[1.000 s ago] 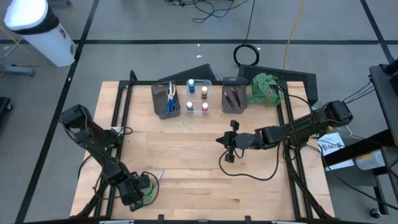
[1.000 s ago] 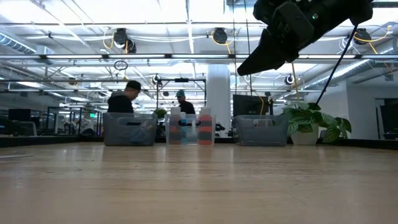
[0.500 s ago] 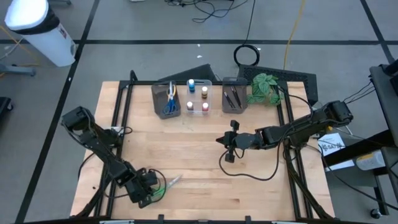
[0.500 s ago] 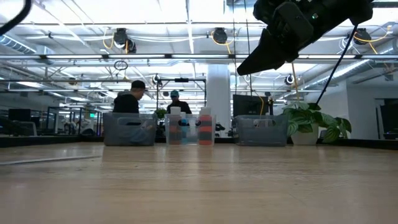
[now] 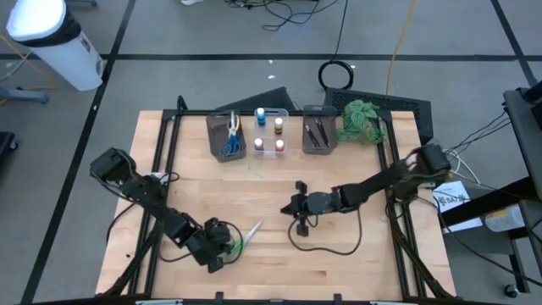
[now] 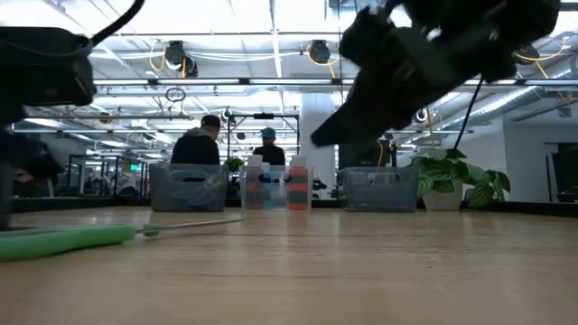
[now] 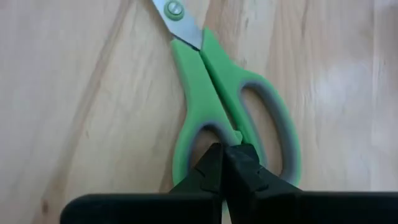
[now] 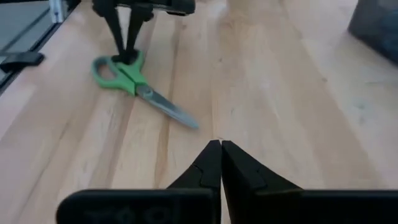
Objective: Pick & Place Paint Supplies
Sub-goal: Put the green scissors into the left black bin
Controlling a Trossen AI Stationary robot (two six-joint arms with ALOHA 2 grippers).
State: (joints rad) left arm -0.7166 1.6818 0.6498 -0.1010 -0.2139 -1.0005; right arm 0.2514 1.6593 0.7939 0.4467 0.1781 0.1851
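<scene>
The green-handled scissors (image 5: 246, 235) lie flat on the wood near the table's near edge, blades toward the far right; they also show in the left wrist view (image 7: 211, 81), the right wrist view (image 8: 134, 81) and the low view (image 6: 63, 241). My left gripper (image 5: 229, 246) (image 7: 225, 154) is shut, with its tips down at the scissors' handles. My right gripper (image 5: 292, 206) (image 8: 221, 149) is shut and hovers over the table's middle, right of the scissors and pointing toward them. My left gripper has its shut fingertips (image 8: 127, 53) on the scissors where the two handle loops meet (image 7: 233, 134). It comes from above, pointing down. The scissors stay flat on the table, with the blades (image 8: 171, 112) pointing away from the gripper.
Along the far edge stand a grey bin (image 5: 226, 135) with yellow and blue scissors, a clear bin (image 5: 268, 131) with small pots, a grey bin (image 5: 318, 131) with dark brushes, and a leafy plant (image 5: 360, 119). A cable (image 5: 326, 246) loops on the wood under my right arm. People show beyond the table.
My left gripper has moved along the near edge toward the table's right and has closed. The green scissors have slid along with it and now lie farther right. My right gripper has moved toward the near left, closer to the scissors, and has come lower.
</scene>
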